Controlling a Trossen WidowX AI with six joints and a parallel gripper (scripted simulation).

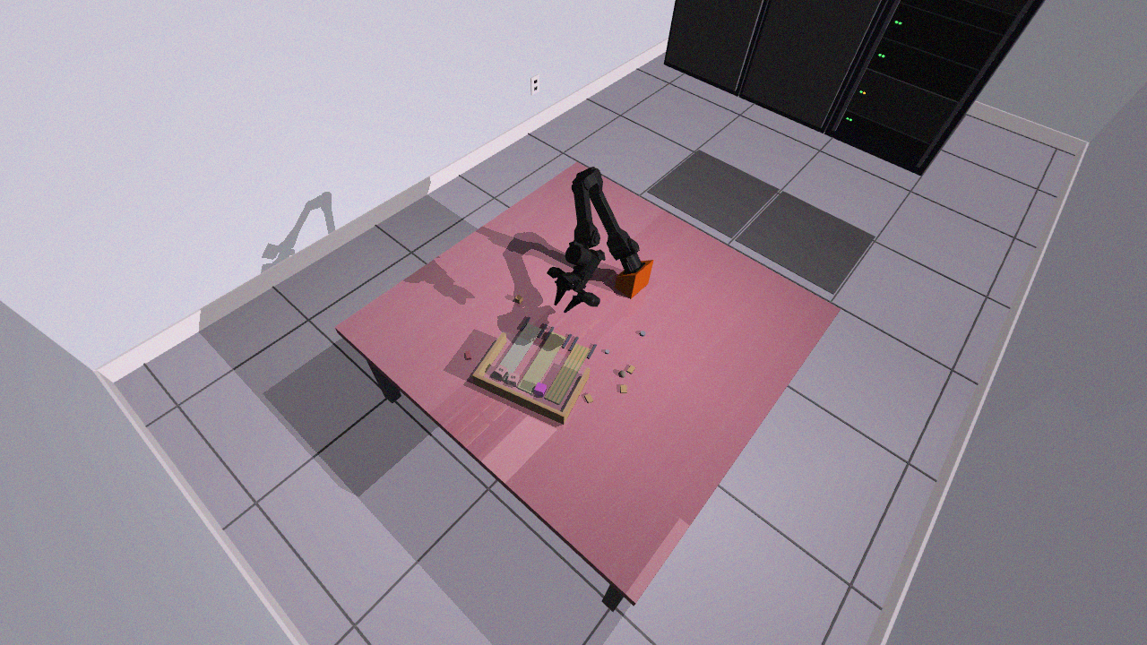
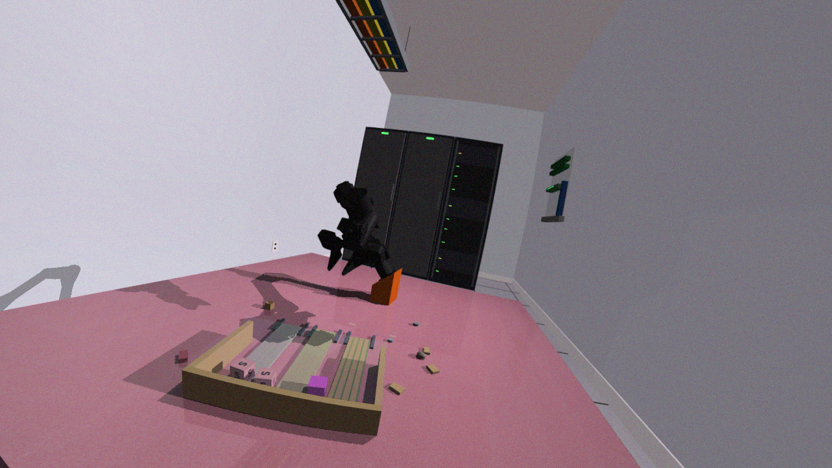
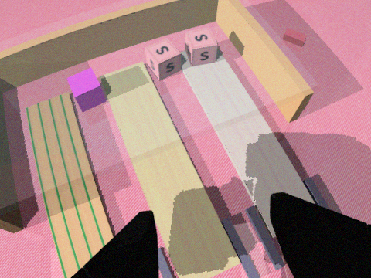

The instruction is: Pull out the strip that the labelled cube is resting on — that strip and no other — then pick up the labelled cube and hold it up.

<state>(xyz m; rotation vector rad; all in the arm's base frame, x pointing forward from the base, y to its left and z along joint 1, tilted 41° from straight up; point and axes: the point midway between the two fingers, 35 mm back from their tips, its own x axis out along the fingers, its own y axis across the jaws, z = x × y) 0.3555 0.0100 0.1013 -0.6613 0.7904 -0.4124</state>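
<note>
A pink cube marked S sits on the far end of the white strip. A second S cube sits beside it, between the white strip and the cream strip. A purple cube lies between the cream strip and the green-lined strip. My gripper is partly open and empty, above the table near the strips' open ends.
A three-sided wooden frame walls the strips' far ends and sides. Dark guide rails flank the near ends. A red block and a wooden block lie outside.
</note>
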